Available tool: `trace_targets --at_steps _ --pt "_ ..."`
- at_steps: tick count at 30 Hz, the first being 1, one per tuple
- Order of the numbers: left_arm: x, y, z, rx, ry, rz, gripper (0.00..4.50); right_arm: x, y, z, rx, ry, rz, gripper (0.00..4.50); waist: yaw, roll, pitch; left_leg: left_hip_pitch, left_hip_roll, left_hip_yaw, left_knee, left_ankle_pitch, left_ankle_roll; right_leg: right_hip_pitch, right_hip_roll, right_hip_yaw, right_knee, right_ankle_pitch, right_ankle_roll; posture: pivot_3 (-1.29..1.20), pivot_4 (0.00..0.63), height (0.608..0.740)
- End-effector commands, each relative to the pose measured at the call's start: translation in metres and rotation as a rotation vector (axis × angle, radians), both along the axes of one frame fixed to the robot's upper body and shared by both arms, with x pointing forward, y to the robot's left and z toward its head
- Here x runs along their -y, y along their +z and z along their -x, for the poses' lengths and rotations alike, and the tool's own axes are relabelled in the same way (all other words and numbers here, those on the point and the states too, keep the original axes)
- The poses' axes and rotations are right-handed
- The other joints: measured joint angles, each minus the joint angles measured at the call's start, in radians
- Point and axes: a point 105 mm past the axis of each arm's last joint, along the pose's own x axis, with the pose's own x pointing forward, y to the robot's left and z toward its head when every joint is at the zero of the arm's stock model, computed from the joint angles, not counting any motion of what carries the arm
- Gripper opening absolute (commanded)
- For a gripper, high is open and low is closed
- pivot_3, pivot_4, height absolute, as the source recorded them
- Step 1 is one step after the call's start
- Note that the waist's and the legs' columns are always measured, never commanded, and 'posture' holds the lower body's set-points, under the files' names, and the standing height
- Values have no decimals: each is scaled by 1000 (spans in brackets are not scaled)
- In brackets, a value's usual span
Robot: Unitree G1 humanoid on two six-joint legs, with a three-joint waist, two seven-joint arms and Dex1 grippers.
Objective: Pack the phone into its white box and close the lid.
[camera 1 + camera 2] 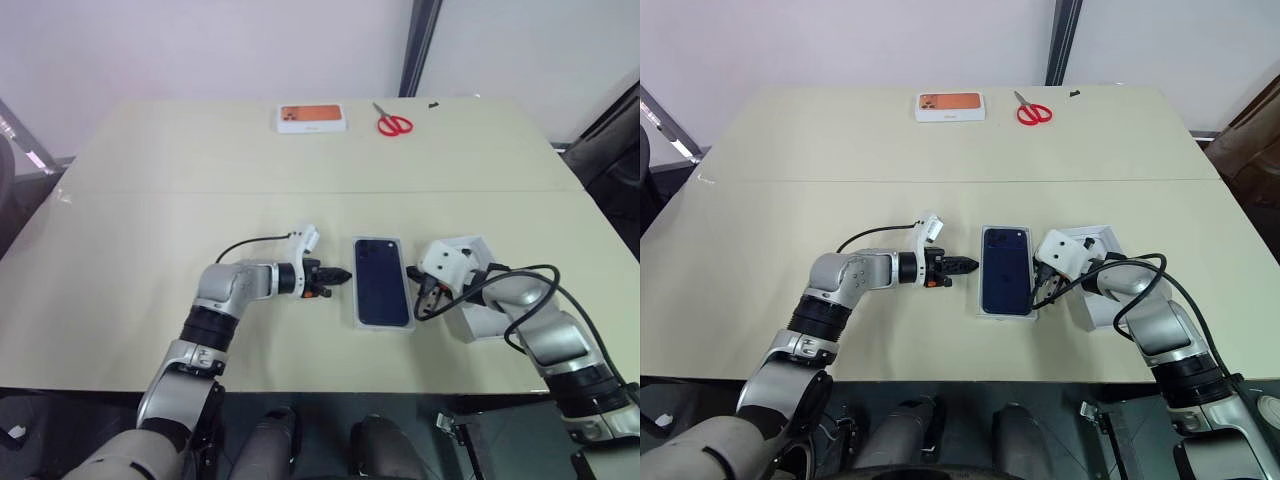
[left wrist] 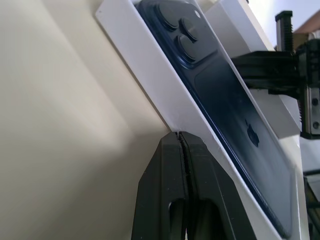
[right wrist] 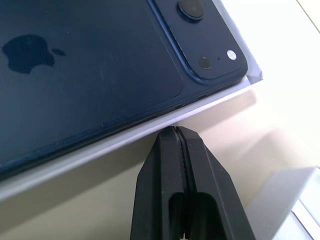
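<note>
Left eye view: the phone [image 1: 382,281] lies back up in the white box [image 1: 356,300] near the table's [image 1: 150,200] front edge. The left gripper [image 1: 340,273], jaws together, points at the box's left wall; the right gripper [image 1: 424,293], jaws together, sits at its right wall.
Right eye view: the lid [image 1: 1102,295] lies open side up, just right of the box, partly under the right arm. An orange-topped box [image 1: 950,105] and red scissors [image 1: 1033,112] lie well apart at the far edge.
Left wrist view: closed tips touch the box's long wall.
Right wrist view: closed tips meet the opposite wall near the camera cluster.
Risk: uneven pushing could skew the box or slide it against the lid; the lid is not on yet.
Surface and room: smooth beige table with a seam across it, pale wall behind.
</note>
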Motion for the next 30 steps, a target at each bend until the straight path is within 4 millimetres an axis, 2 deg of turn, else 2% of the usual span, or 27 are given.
trace_targets --at_steps 1,10,15,16,18,19,22,24,26,28,30 --pt "19 12 3 33 -65 36 67 4 3 3 6 2 3 0 0 0 0 0 0 0 0 0 0 0 0 0 0 0 0 0 150 734" --pt "8 13 -1 52 -49 25 67 12 10 2 48 -26 8 0 -2 0 0 0 0 0 0 0 0 0 0 0 0 0 0 0 150 734" --pt "-13 19 -6 108 -4 35 67 17 24 3 42 -51 -42 0 -4 0 0 0 0 0 0 0 0 -1 0 0 0 0 0 0 150 734" --pt "-18 21 -8 120 12 38 23 20 28 3 43 -69 -62 254 -4 0 0 0 0 0 0 0 0 -1 0 0 0 0 0 0 150 734" --pt "-30 29 -11 167 27 47 546 32 40 -3 92 -136 -78 851 -4 0 0 0 0 0 0 0 0 -1 0 0 0 0 0 0 150 734" --pt "-36 34 -12 196 39 50 862 36 46 -5 112 -157 -81 1382 -5 0 0 0 0 0 0 0 0 -1 0 0 0 0 0 0 150 734" --pt "-50 46 -13 273 48 61 2252 40 52 -3 100 -188 -119 2840 -4 0 0 0 1 0 -1 0 0 -1 0 0 0 0 0 0 150 734" --pt "-62 58 -9 453 15 41 3228 41 50 0 56 -236 -153 3801 -5 0 0 0 1 0 -1 0 0 -1 0 1 0 0 0 0 150 734" --pt "-70 65 -3 588 -22 18 3228 38 52 3 30 -257 -189 3801 -7 0 0 0 1 0 -1 0 0 -1 0 1 0 0 0 0 150 734" --pt "-82 64 0 585 -39 27 3228 40 56 5 -5 -305 -233 3801 -5 0 0 0 1 0 -2 0 0 -2 0 1 0 0 0 0 150 734" --pt "-94 65 2 627 -47 16 3228 43 53 11 -36 -337 -205 3801 -3 0 0 0 1 0 -1 0 0 -1 0 1 0 0 0 0 150 734"
